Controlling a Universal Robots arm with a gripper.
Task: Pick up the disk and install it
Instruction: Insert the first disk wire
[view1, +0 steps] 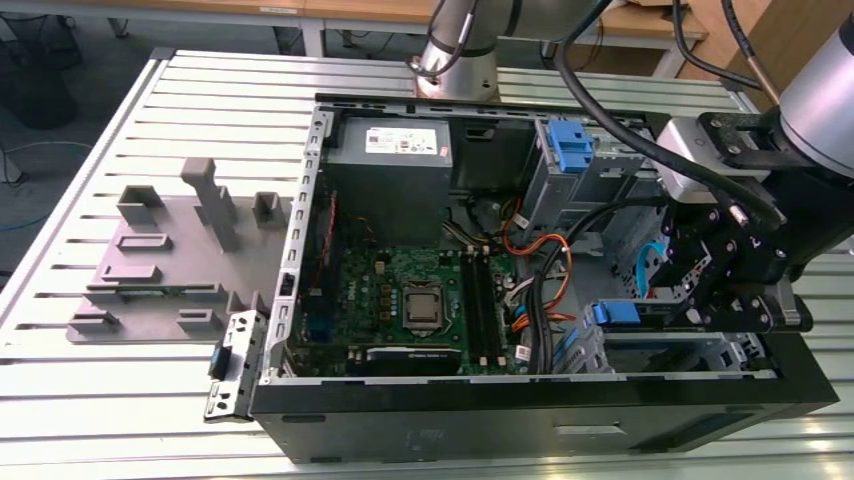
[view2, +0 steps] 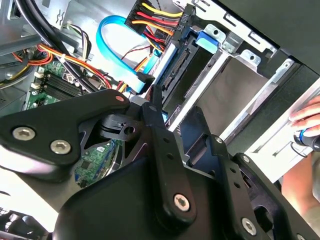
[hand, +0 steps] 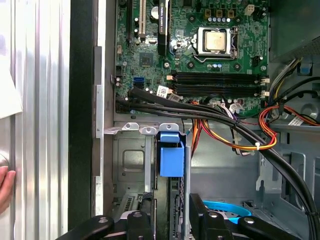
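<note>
disk edge-on, blue carrier rail

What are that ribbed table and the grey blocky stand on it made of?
The table looks like bare aluminium: pale ribbed slats with a dull metallic sheen. The grey stand looks like matte plastic: even colour, no shine; painted metal is possible.

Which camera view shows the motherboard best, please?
The first wrist view: the motherboard faces the camera, with processor and memory slots plain. The exterior view shows it slanted, partly under cables; the second wrist view shows small patches of it.
</note>
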